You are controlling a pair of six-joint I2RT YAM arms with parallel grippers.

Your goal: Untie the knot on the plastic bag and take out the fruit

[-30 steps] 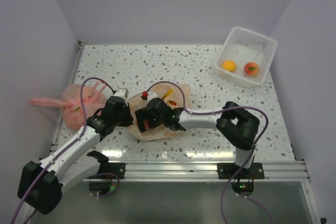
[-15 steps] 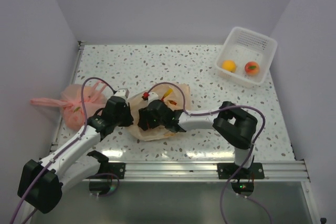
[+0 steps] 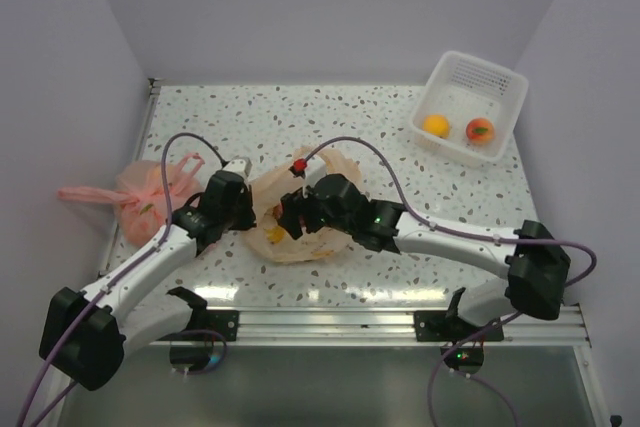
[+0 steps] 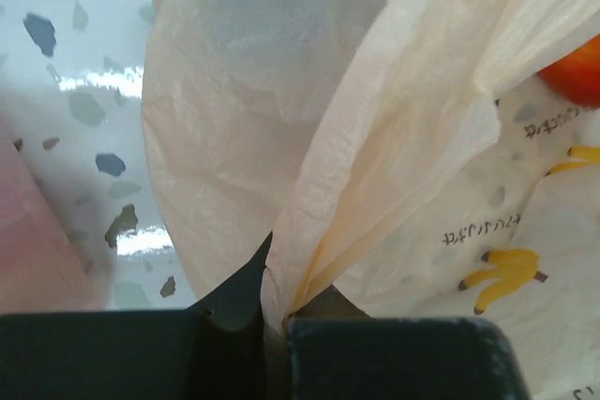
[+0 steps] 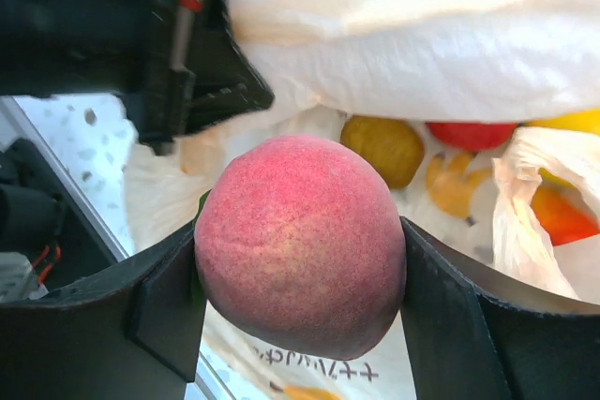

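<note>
The bag (image 3: pixel 300 250) lies crumpled on the table (image 3: pixel 330 112), left of the middle, its mouth agape. Inside it show a yellow fruit (image 5: pixel 394 147) and a red one (image 5: pixel 469 133). The right pincer (image 5: pixel 302 302) hangs just over the mouth, its jaws spread wide and clamped on both flanks of a peach (image 5: pixel 300 231). The left pincer (image 4: pixel 277 339), at the bag's left side, is nipped tight on a fold of its film. A pink bag (image 3: pixel 145 197) sits at the left edge, and a basket (image 3: pixel 482 75) in the far right corner.
</note>
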